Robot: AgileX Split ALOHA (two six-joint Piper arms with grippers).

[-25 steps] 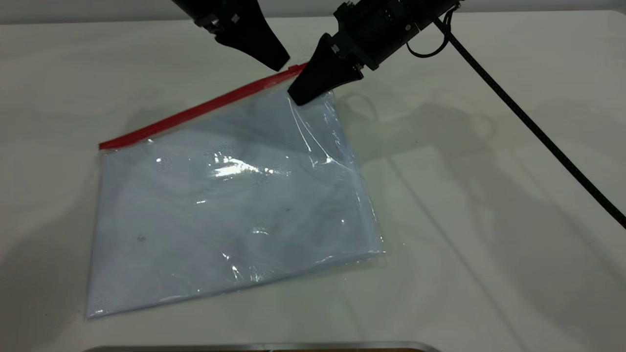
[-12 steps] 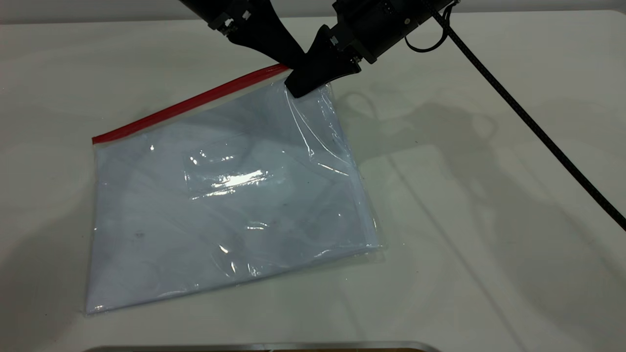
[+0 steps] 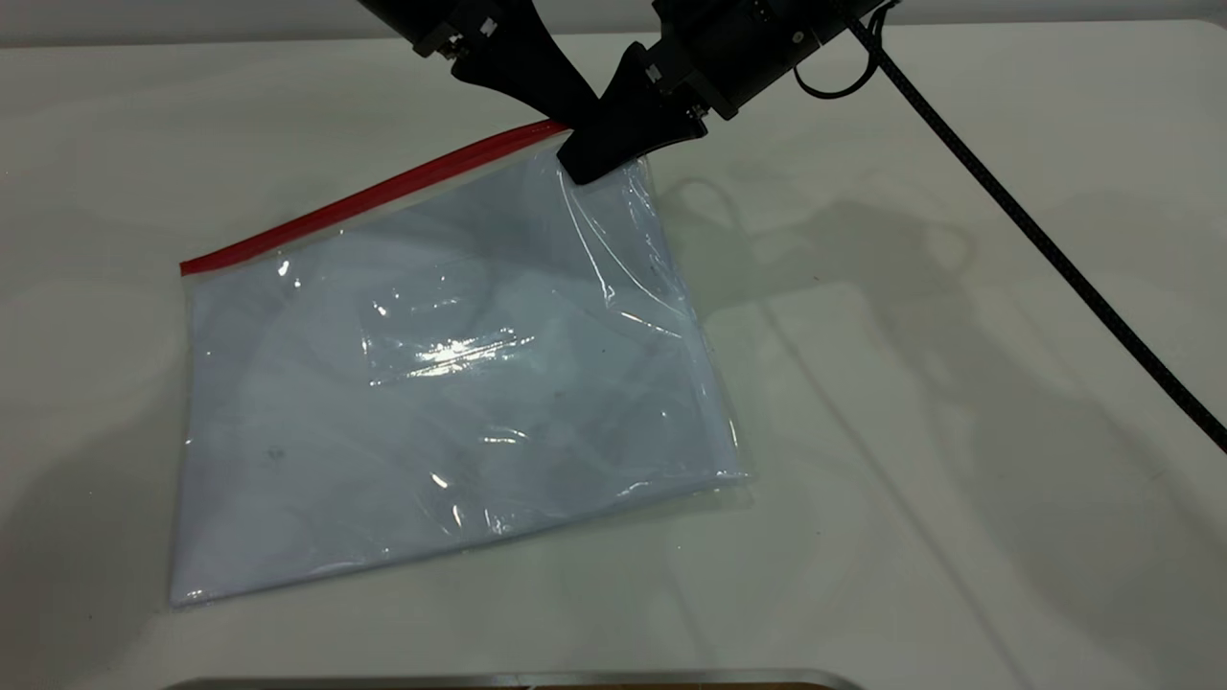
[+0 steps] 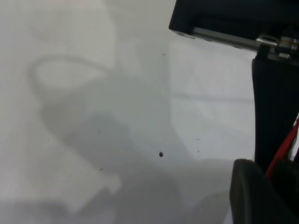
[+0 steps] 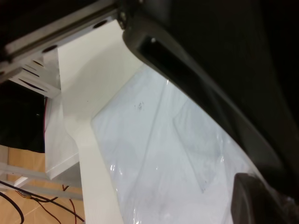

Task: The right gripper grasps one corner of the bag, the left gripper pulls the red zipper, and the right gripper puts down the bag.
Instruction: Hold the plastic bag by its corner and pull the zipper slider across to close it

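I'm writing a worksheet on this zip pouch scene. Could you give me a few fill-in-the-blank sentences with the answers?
1. The strip along the far long edge of the flat clear plastic bag is coloured ____.
2. The black right gripper is shut on the bag's far ____.
3. The black left gripper sits at the red zipper end nearest the ____ gripper.
4. The bag's near edge rests on the white ____.

Answers: red; corner; right; table

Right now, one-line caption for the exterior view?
Right gripper pinches the bag at its far corner while left gripper meets the red zipper.
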